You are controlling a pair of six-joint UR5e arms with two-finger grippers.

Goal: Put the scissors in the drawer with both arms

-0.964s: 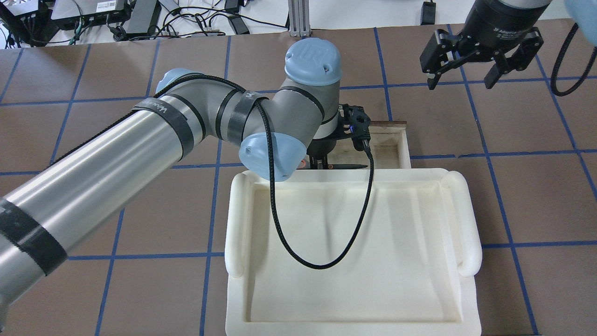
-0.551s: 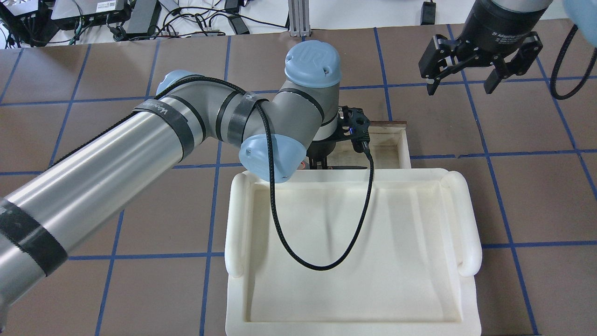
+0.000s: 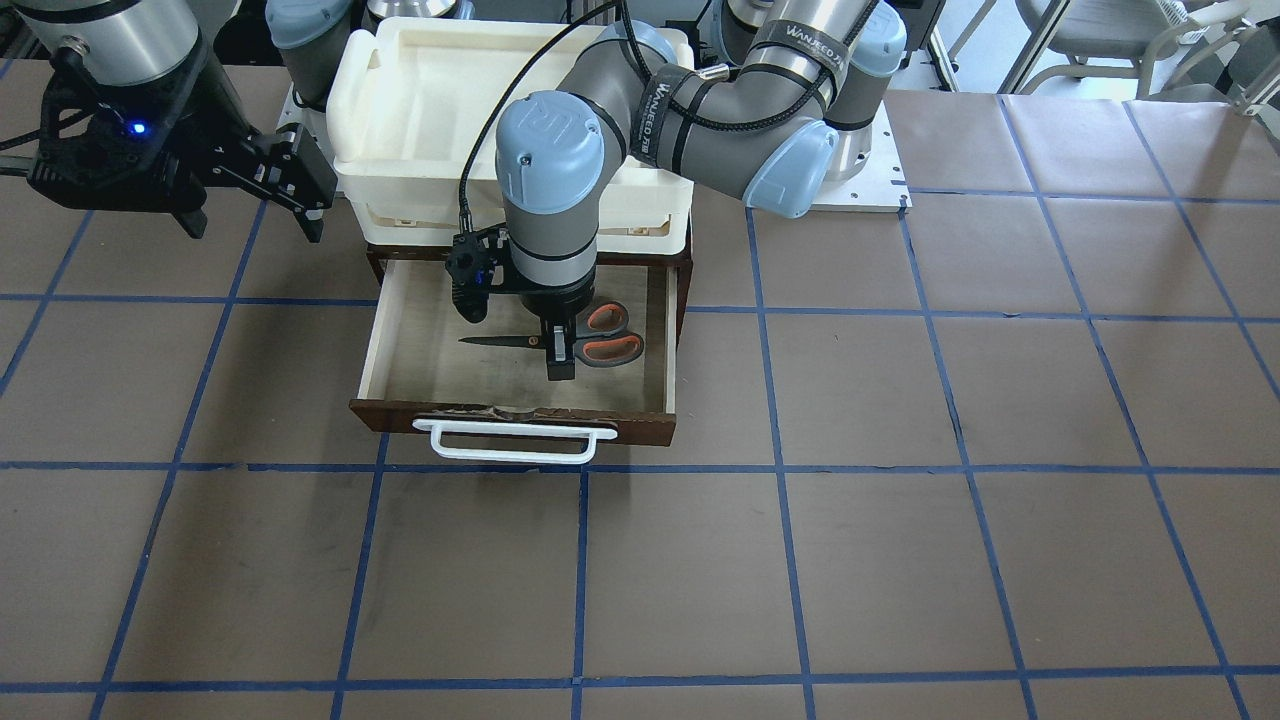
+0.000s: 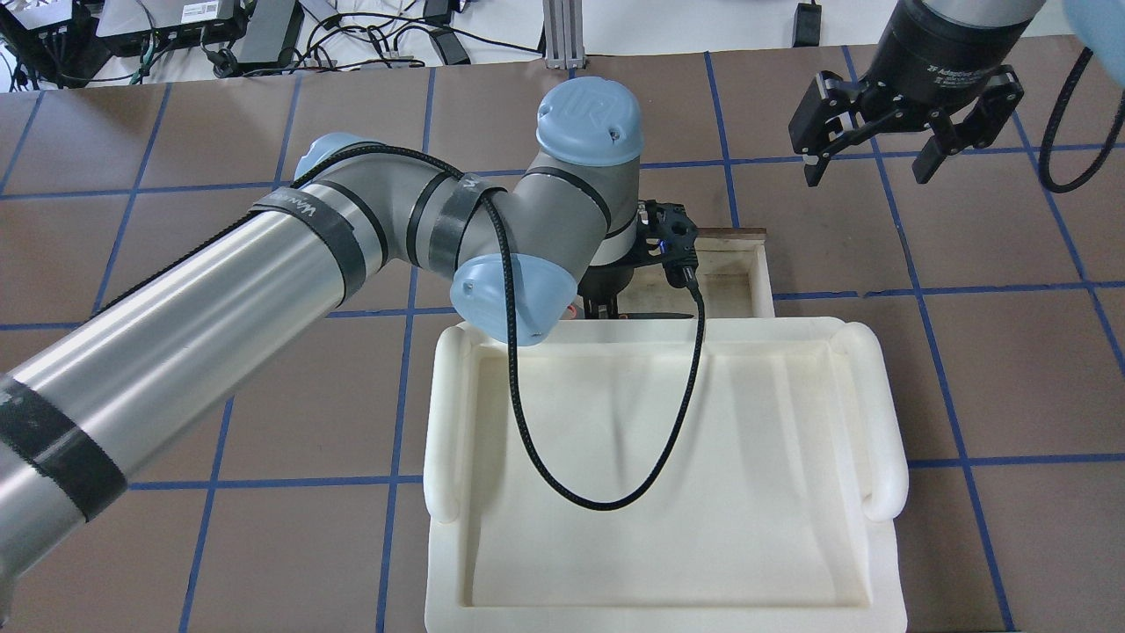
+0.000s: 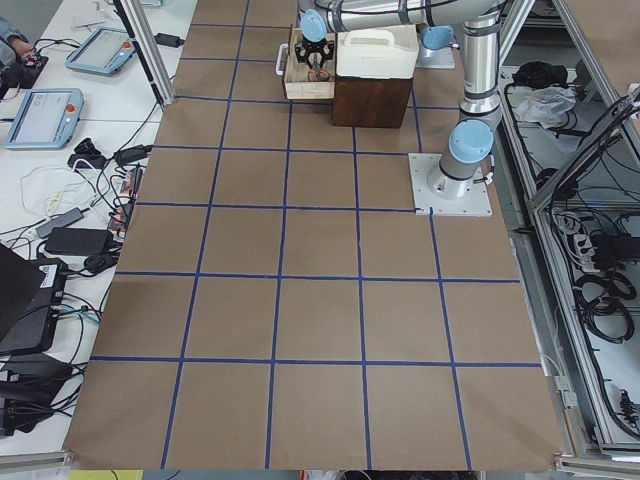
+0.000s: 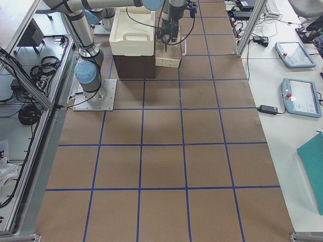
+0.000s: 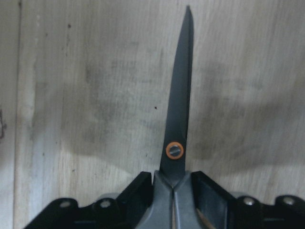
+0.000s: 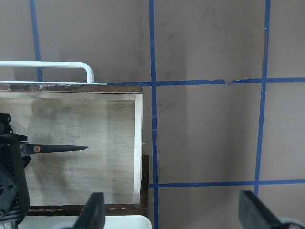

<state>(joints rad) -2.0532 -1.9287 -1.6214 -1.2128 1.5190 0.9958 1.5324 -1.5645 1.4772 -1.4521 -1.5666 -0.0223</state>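
Note:
The dark brown drawer (image 3: 500, 415) with a white bar handle (image 3: 515, 441) stands pulled open under the tray. My left gripper (image 3: 560, 362) reaches down into it and is shut on the scissors (image 3: 600, 335) near the pivot. The dark blades (image 7: 180, 95) point over the pale drawer floor, and the orange-lined handles show beside the fingers. Whether the scissors touch the floor I cannot tell. My right gripper (image 4: 868, 167) is open and empty, raised over the table beside the drawer. Its wrist view shows the drawer's side wall (image 8: 138, 143) and the blade (image 8: 59, 148).
A cream-white plastic tray (image 4: 879, 413) sits on top of the brown cabinet behind the open drawer, and it also shows in the front-facing view (image 3: 400, 80). The left arm's black cable hangs over the tray. Brown table with blue grid tape lies all around.
My right gripper has shifted slightly and stays open. The left arm and scissors have barely moved.

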